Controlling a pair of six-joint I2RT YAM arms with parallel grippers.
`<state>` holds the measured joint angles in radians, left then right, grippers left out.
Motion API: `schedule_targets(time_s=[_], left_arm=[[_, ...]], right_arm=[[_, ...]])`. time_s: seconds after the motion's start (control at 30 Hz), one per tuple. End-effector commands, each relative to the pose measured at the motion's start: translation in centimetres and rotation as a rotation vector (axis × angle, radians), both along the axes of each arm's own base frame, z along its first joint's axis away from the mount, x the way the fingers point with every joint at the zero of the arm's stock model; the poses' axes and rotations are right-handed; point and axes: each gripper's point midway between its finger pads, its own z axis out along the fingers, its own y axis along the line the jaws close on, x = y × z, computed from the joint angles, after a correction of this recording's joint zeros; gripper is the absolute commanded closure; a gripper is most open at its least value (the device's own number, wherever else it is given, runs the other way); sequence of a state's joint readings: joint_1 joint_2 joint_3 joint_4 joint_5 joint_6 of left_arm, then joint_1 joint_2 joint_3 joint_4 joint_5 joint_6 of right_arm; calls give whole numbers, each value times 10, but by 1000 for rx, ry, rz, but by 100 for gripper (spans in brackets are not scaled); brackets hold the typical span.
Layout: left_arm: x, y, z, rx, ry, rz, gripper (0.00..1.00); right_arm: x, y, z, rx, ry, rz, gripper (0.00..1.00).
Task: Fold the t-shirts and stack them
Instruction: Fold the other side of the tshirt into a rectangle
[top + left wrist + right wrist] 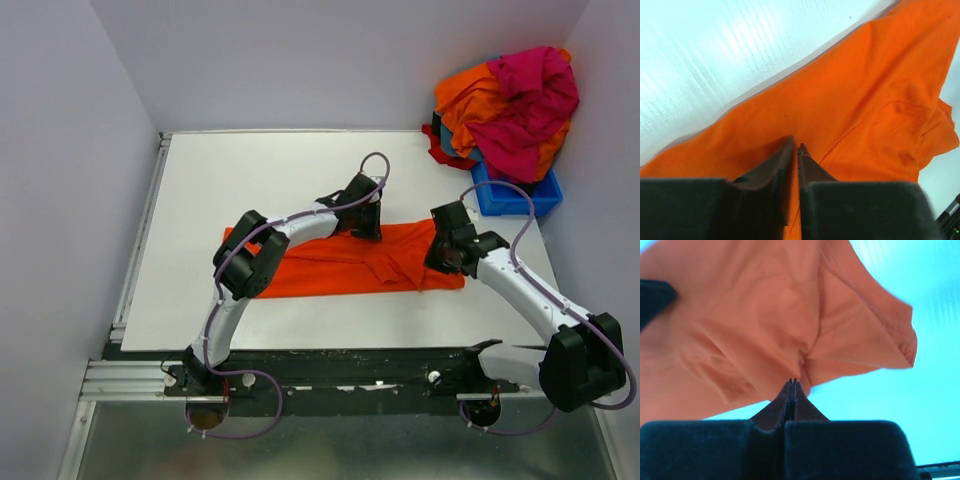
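Observation:
A bright orange t-shirt point(340, 262) lies on the white table as a long folded strip. My left gripper point(362, 218) is at its far edge, near the middle. In the left wrist view its jaws point(796, 146) stand a thin slit apart over the orange cloth point(865, 100), which shows through the gap. My right gripper point(445, 255) is at the strip's right end. In the right wrist view it point(792, 381) is shut, its tips above the shirt's point(755, 315) puckered near edge, with no cloth seen between them. More t-shirts are heaped at the back right: magenta-pink point(530, 100), orange point(475, 100) and red point(440, 150).
The heap sits on a blue plastic bin point(520, 200) at the table's back right corner. White walls close the table at the back and both sides. A metal rail point(140, 250) runs along the left edge, and the arm bases stand at the near edge.

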<state>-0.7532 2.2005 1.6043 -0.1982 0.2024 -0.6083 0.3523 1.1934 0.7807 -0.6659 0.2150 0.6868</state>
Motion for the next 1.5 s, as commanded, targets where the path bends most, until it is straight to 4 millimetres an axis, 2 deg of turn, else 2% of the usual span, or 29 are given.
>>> schedule_targets(time_s=[0.0, 0.1, 0.17, 0.27, 0.37, 0.5, 0.67, 0.83, 1.07, 1.27, 1.47], left_arm=[[8, 0, 65, -23, -128, -9, 73], [2, 7, 88, -32, -174, -16, 61], [-6, 13, 101, -41, -211, -24, 50], [-23, 24, 113, -44, -253, -35, 45], [-50, 32, 109, -51, -255, -46, 45], [-88, 36, 93, -18, -269, -103, 45], [-114, 35, 75, 82, -341, -222, 47], [-125, 33, 54, 220, -420, -336, 52], [-135, 16, 34, 337, -468, -447, 50], [-133, 2, 33, 338, -485, -463, 46], [-127, -3, 19, 388, -460, -466, 44]], right_arm=[[33, -2, 27, -54, -89, 16, 99], [50, 2, 27, -48, -107, 2, 99], [59, 9, 20, -14, -97, 19, 99], [72, 16, 7, 58, -77, 32, 99], [82, 18, -10, 117, -40, 43, 99], [88, 20, -28, 117, 13, 65, 99], [91, 19, -37, 116, 21, 47, 99], [93, 19, -40, 120, 16, 25, 99], [92, 23, -55, 133, 45, 29, 99], [91, 21, -53, 127, 37, 29, 99], [92, 24, -53, 141, 36, 35, 99]])
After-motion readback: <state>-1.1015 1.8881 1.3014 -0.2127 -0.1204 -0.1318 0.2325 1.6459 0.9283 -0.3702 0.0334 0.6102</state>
